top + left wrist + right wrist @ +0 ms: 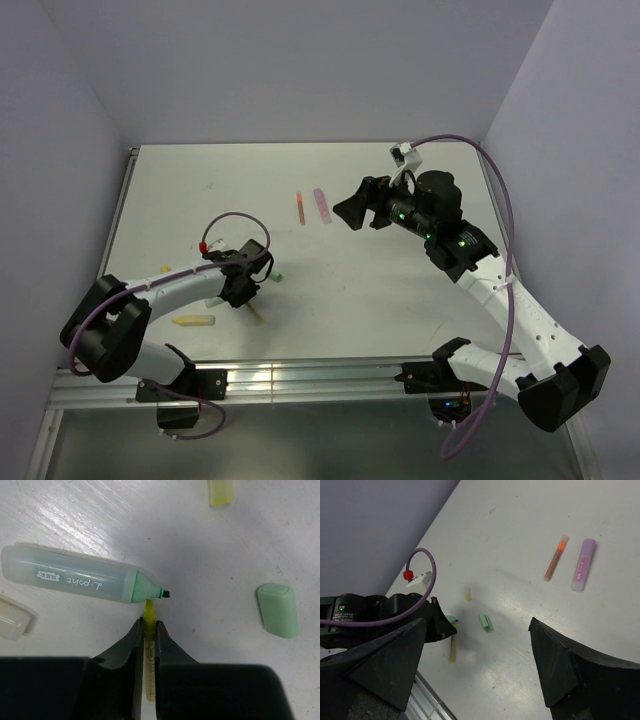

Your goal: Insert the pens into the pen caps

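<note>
My left gripper [148,623] is low on the table at the left [250,296], shut on a slim olive-yellow pen [148,652], whose yellow tip pokes out past the fingers. The pen's tail shows in the top view [257,313] and the right wrist view [453,649]. An uncapped mint green pen [80,578] lies just ahead, its tip almost touching the yellow tip. A green cap [278,610] lies to the right [277,277]. A yellow cap [221,492] lies farther off. My right gripper [358,200] hangs open and empty above mid-table. An orange pen [300,208] and a purple pen [321,206] lie side by side beside it.
A pale yellow pen [193,321] lies near the front edge left of my left gripper. A pale piece [12,621] shows at the left wrist view's edge. Purple walls stand on three sides. A metal rail [300,380] runs along the near edge.
</note>
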Controlling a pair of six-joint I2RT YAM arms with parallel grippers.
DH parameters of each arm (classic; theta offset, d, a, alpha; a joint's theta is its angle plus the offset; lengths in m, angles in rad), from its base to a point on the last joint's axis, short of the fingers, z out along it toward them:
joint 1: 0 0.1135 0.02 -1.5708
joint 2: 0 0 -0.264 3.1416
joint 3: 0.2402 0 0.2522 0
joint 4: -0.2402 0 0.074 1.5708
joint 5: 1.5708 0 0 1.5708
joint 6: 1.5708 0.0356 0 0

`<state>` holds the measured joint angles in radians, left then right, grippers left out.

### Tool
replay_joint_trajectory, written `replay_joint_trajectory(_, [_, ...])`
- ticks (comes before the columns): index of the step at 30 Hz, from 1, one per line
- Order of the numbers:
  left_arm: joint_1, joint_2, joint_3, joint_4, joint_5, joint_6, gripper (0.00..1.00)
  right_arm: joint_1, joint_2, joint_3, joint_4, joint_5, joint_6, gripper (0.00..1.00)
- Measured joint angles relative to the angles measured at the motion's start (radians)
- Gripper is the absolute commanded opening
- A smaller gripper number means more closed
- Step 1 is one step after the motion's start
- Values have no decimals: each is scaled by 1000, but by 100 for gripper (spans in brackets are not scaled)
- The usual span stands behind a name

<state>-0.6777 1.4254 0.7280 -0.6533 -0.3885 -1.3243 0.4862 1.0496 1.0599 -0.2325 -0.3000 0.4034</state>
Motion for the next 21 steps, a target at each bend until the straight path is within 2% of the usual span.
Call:
replay_joint_trajectory(11, [38,6,7,8,3,35,0,0,0,0,0,-4,0,91])
replay_joint_trajectory(17, [115,6,10,37,2,122,0,0,0,0,0,-5,0,91])
replay_joint_trajectory(21, [125,13,37,51,2,176,0,0,0,0,0,-5,0,91])
